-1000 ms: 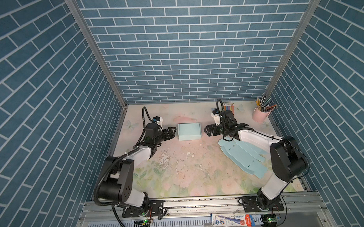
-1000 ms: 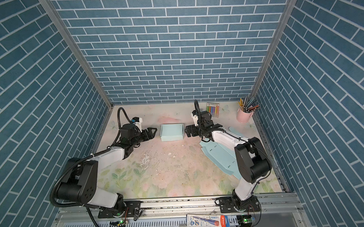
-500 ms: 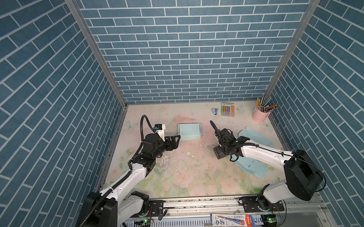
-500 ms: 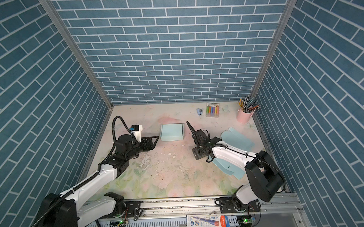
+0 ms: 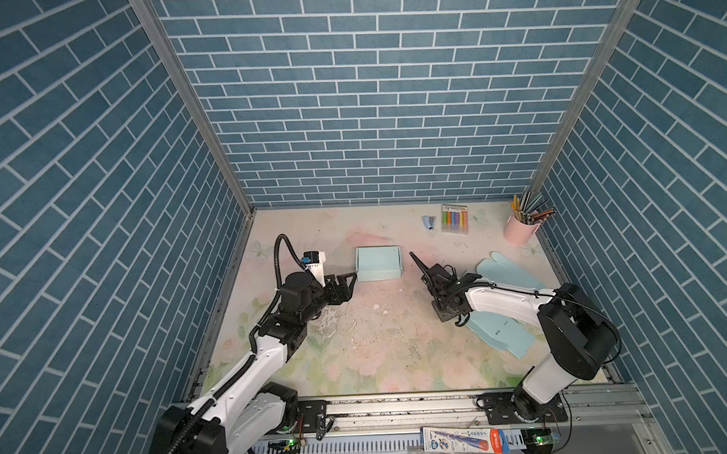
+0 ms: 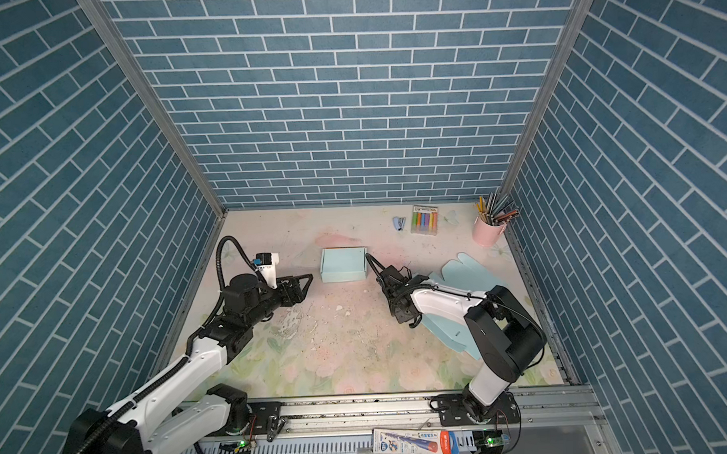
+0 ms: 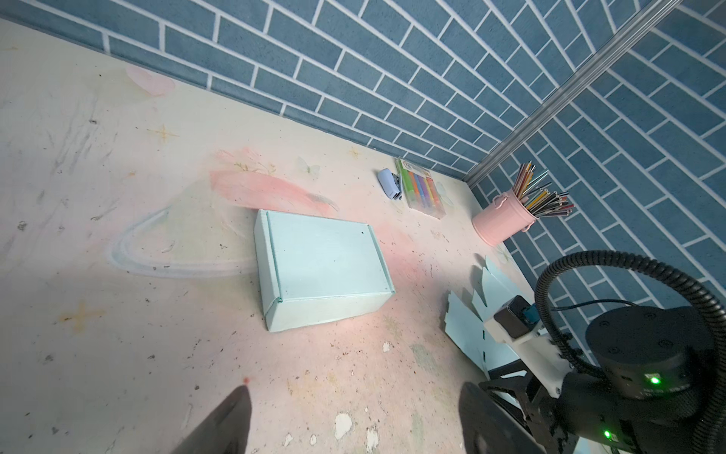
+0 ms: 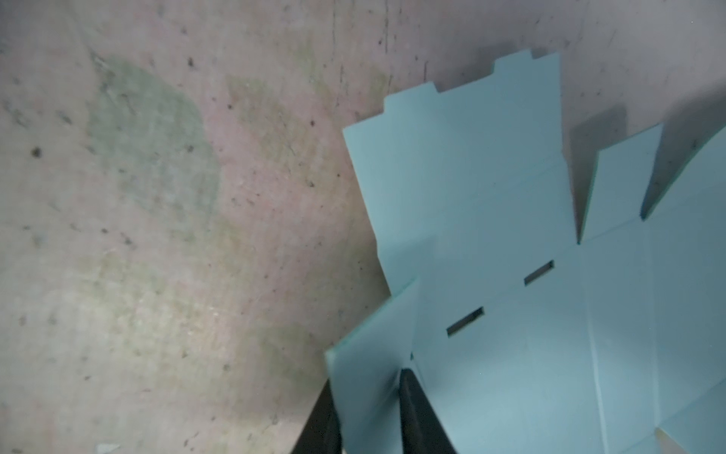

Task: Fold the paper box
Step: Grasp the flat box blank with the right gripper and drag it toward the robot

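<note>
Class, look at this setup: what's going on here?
Two robot arms are making paper boxes. One folded box sits untouched toward the back of the table. The right end effector is down at a flat box blank, one flap between its fingers; a firm pinch cannot be confirmed. The left end effector hangs open and empty near the folded box.
</note>
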You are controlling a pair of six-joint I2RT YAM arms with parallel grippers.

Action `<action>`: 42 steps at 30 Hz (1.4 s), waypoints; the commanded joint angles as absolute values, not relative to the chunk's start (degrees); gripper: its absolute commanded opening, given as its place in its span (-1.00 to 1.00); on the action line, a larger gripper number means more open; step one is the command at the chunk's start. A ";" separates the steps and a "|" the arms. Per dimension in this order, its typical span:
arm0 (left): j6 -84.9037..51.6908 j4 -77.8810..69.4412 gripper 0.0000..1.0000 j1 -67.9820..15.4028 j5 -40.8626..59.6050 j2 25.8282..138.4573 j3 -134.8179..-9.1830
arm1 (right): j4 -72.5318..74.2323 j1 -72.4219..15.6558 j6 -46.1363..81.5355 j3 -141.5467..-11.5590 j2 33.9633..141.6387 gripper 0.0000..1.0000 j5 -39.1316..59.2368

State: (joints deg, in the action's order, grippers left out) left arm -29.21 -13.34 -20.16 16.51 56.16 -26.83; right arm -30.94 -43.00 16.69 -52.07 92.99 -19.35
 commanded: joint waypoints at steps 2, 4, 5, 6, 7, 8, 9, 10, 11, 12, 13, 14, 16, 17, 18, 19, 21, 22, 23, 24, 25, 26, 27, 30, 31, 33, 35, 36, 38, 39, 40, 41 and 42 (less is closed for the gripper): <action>-29.84 -12.13 0.67 -20.40 15.75 56.13 -26.28 | -34.29 -44.22 17.83 -53.59 91.48 -0.63 -23.97; -29.91 -12.06 0.67 -20.37 15.73 56.42 -26.53 | -34.77 -45.18 18.01 -53.79 90.61 -0.72 -25.50; -29.88 -12.03 0.67 -20.38 15.57 56.51 -26.55 | -35.01 -45.79 17.93 -53.87 90.08 -0.77 -26.17; -29.97 -11.76 0.67 -20.30 15.34 56.58 -26.77 | -35.31 -46.56 17.92 -54.06 89.40 -0.81 -26.87; -29.88 -11.47 0.67 -20.24 15.17 56.53 -26.80 | -35.80 -47.53 17.86 -54.38 88.64 -0.86 -27.66; -29.73 -11.32 0.67 -20.29 15.14 56.60 -27.02 | -36.24 -48.66 17.84 -54.68 87.79 -0.90 -28.71; -29.48 -10.91 0.67 -20.14 14.95 56.64 -27.19 | -36.88 -50.00 17.88 -55.00 86.76 -0.95 -29.81; -28.76 -10.36 0.67 -19.95 14.94 56.76 -27.65 | -37.04 -52.34 17.32 -55.32 85.06 -1.00 -31.66; -28.22 -9.52 0.67 -19.34 15.29 56.96 -28.13 | -36.93 -54.41 16.81 -55.23 83.69 -1.00 -33.45; -27.68 -8.70 0.67 -18.00 16.22 57.24 -28.73 | -36.91 -56.57 16.40 -55.25 82.28 -1.00 -34.95; -27.36 -8.22 0.67 -16.19 17.64 57.33 -29.23 | -36.87 -59.50 15.65 -55.20 80.47 -1.00 -36.65; -27.49 -8.14 0.67 -14.49 19.01 57.35 -29.48 | -36.83 -61.44 15.14 -55.16 79.47 -1.00 -37.85; -28.33 -8.60 0.66 -11.12 21.09 56.84 -29.95 | -36.42 -67.01 14.79 -55.17 77.19 -1.00 -40.61; -28.79 -8.87 0.66 -9.91 21.52 56.66 -30.27 | -36.37 -69.17 15.02 -55.26 76.44 -1.00 -42.07; -29.12 -9.09 0.66 -9.18 21.71 56.42 -30.70 | -36.43 -71.65 15.25 -55.51 75.76 -1.00 -43.38; -29.26 -9.23 0.66 -8.76 21.83 56.41 -31.44 | -35.51 -74.55 14.06 -55.37 75.16 -1.00 -44.28; -29.19 -8.84 0.66 -8.26 22.14 56.71 -33.29 | -31.30 -80.09 8.39 -54.07 74.69 -1.00 -44.16; -29.10 -8.48 0.66 -7.91 22.26 56.94 -34.39 | -29.02 -83.10 4.55 -53.22 74.98 -1.00 -42.94; -29.01 -8.03 0.66 -7.66 22.33 57.06 -35.30 | -27.18 -85.12 1.50 -52.56 75.54 -1.00 -41.10; -28.85 -7.66 0.66 -7.35 22.48 57.06 -36.17 | -25.02 -87.42 -2.05 -51.72 76.53 -1.00 -39.29; -28.83 -7.32 0.66 -6.77 22.66 56.90 -37.02 | -22.34 -89.84 -5.63 -50.47 77.78 -1.00 -38.56; -28.91 -7.19 0.66 -6.09 23.09 56.78 -37.49 | -20.84 -90.94 -7.67 -49.63 78.52 -1.00 -38.01; -29.28 -7.31 0.66 -5.00 24.01 56.52 -37.91 | -19.09 -92.06 -9.92 -48.86 79.79 -1.00 -37.31; -30.07 -7.57 0.66 -2.48 26.19 56.26 -38.79 | -16.86 -93.91 -13.76 -47.13 82.02 -1.00 -33.71; -30.06 -7.55 0.66 -2.25 26.55 56.45 -39.03 | -16.47 -94.27 -14.45 -46.38 82.18 -1.00 -32.83; -30.28 -8.29 0.66 -2.29 28.27 57.17 -38.98 | -16.36 -94.63 -14.93 -45.02 81.61 -1.00 -30.46; -30.75 -10.03 0.66 -2.81 30.23 58.08 -37.99 | -16.70 -95.14 -14.45 -44.30 80.19 -0.99 -27.03; -30.62 -10.62 0.64 -3.65 30.78 58.57 -37.36 | -16.56 -95.91 -14.01 -44.20 79.40 -0.98 -25.17; -29.14 -10.15 0.63 -6.72 29.98 60.13 -37.36 | -15.67 -98.29 -13.80 -43.79 78.24 -0.95 -20.47; -28.45 -9.61 0.63 -8.92 28.99 61.34 -37.57 | -15.91 -99.80 -13.27 -43.77 78.41 -0.93 -19.43; -28.10 -9.69 0.63 -11.47 27.50 63.11 -37.70 | -17.29 -101.02 -12.44 -44.09 79.40 -0.93 -19.30; -27.94 -10.21 0.63 -13.79 26.67 64.79 -37.72 | -18.94 -101.94 -11.71 -44.56 80.25 -0.93 -19.70; -27.78 -10.68 0.63 -16.04 25.96 67.44 -37.87 | -21.02 -102.67 -11.15 -44.96 81.27 -0.93 -20.36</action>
